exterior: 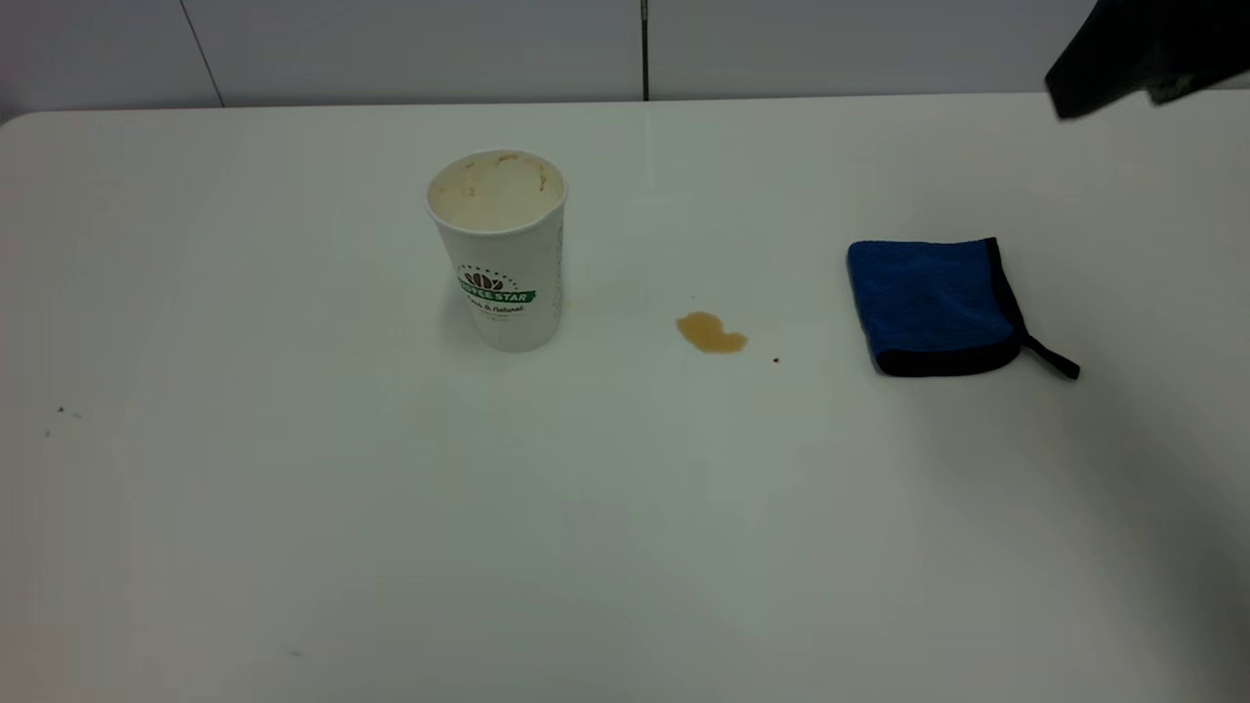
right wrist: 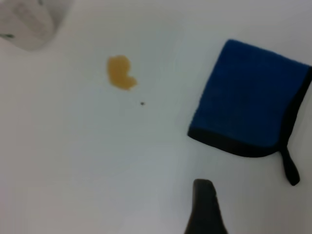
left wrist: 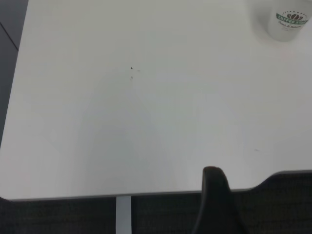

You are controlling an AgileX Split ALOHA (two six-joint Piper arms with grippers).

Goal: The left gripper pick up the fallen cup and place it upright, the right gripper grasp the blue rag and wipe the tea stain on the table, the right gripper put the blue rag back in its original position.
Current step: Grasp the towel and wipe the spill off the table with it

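Note:
The cup (exterior: 500, 250) stands upright left of the table's (exterior: 293, 508) middle, its stained inside showing; the left wrist view catches it far off (left wrist: 288, 20). The tea stain (exterior: 711, 332) lies to its right, also seen as a brown blotch (right wrist: 120, 72) in the right wrist view. Farther right, the blue rag (exterior: 933, 305) lies flat and folded (right wrist: 250, 99). My right gripper (right wrist: 204, 207) hovers above the table short of the rag, apart from it; its arm (exterior: 1138, 54) shows at the top right. My left gripper (left wrist: 213, 197) hangs over the table's edge, far from the cup.
A tiny dark speck (exterior: 776, 360) sits just right of the stain. A few specks (exterior: 61, 410) mark the table's left side. A wall (exterior: 625, 49) runs behind the table's far edge.

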